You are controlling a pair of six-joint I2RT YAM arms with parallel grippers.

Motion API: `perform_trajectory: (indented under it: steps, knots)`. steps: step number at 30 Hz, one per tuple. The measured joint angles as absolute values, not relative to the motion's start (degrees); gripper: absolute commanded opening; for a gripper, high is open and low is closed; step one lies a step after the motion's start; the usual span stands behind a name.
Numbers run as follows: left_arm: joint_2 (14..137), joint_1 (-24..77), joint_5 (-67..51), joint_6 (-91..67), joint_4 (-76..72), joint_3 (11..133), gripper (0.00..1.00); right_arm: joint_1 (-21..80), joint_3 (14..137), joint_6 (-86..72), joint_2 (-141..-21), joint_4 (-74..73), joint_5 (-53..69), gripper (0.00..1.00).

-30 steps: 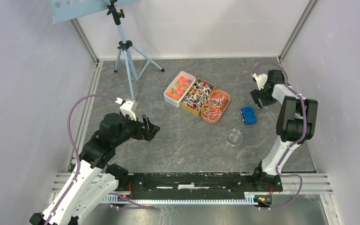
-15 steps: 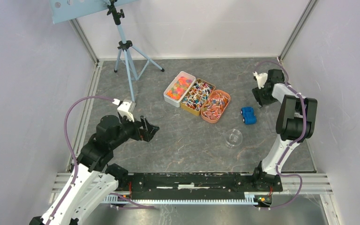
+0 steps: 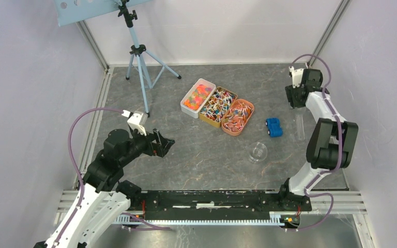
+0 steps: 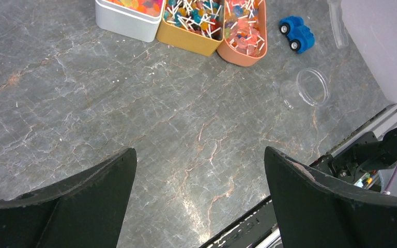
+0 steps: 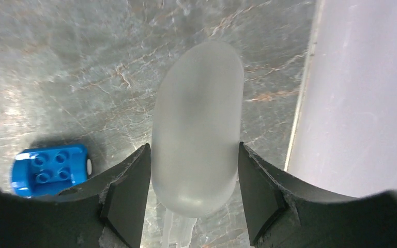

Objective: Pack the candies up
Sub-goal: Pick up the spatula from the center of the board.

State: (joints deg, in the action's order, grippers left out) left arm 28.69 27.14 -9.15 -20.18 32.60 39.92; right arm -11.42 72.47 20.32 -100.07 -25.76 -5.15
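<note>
Here, clear scoop (image 5: 196,129) snug between right jaws.

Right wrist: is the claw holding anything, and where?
Clear scoop sits between the right claw fingers, flanked across its width; it is gripped.

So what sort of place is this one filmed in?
Probably a lab robot cell: plain white walls on aluminium framing, a left arm and right arm bolted to a rail at the table edge, and a tripod.
</note>
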Motion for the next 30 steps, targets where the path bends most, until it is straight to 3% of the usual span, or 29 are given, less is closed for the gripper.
perform_trajectory:
  steps: [7,20,30]
  knots:
    - [28.3,27.1,-9.6,-20.2,32.6,40.0,1.00,-9.7,69.6,15.7,-87.4,-23.0,0.5,0.57]
    - [33.5,27.1,-17.3,-21.9,28.0,45.1,0.99,4.9,54.6,0.9,-65.3,-9.9,16.8,0.59]
    - [36.6,27.1,-23.1,-26.1,20.4,45.4,1.00,9.6,22.7,-39.6,-53.3,37.6,30.1,0.62]
